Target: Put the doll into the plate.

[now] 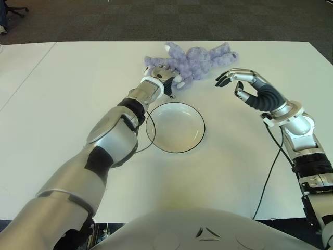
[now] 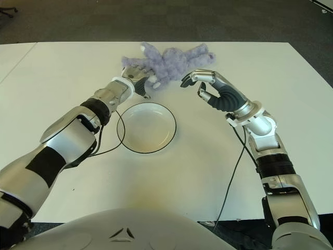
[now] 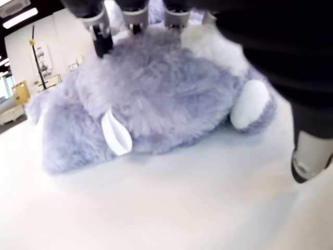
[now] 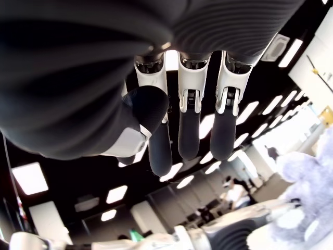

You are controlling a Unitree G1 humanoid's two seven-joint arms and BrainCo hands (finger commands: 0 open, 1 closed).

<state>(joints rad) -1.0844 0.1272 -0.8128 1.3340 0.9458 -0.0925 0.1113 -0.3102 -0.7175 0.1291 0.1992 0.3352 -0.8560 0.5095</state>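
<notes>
- One purple plush doll [image 1: 192, 61] lies stretched across the far middle of the white table [image 1: 78, 88], beyond the plate [image 1: 175, 127] and clear of it; no part of the toy is inside the dish.
- The doll has pale lilac fur with white patches at ear and foot, seen close up in the left wrist view [image 3: 156, 99].
- The left hand [image 1: 165, 78] sits on the doll's near left end, fingers [image 3: 99, 31] spread and reaching in at the fur from the side; they have not closed round it.
- The right hand [image 2: 208, 86] hovers just right of the doll, off the table, fingers half curled and thumb drawn in, holding nothing; its wrist view shows the fingertips [image 4: 190, 140] apart with only ceiling lights behind.
- The plate is white, round, with a thin dark rim, and sits at table centre, near the left forearm.
- A black cable [image 1: 270, 172] runs along the right arm down the table's near edge.
- Dark carpet [image 1: 156, 21] lies beyond the table.
- No readable writing or brand shows anywhere.
</notes>
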